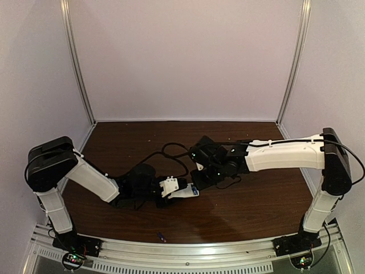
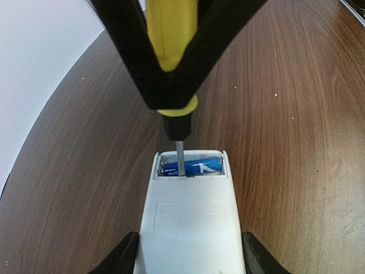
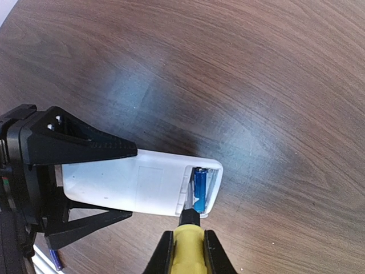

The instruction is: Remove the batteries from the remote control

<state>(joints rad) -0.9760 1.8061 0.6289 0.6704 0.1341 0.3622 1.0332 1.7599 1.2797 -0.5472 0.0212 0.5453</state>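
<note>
The left claw (image 3: 131, 182) clamps remote control (image 2: 191, 217); right claw (image 3: 188, 242) grips screwdriver (image 2: 171, 34) crossing the battery (image 2: 199, 167).

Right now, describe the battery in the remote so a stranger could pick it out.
On the dark wooden table, look mid-table for the white remote. One end has an open compartment; the battery is the slim blue cylinder lying crosswise inside, the only blue among white plastic, with the yellow screwdriver poking its tip in.

The screwdriver's tip crosses the compartment end of the remote control (image 2: 191, 222).
</note>
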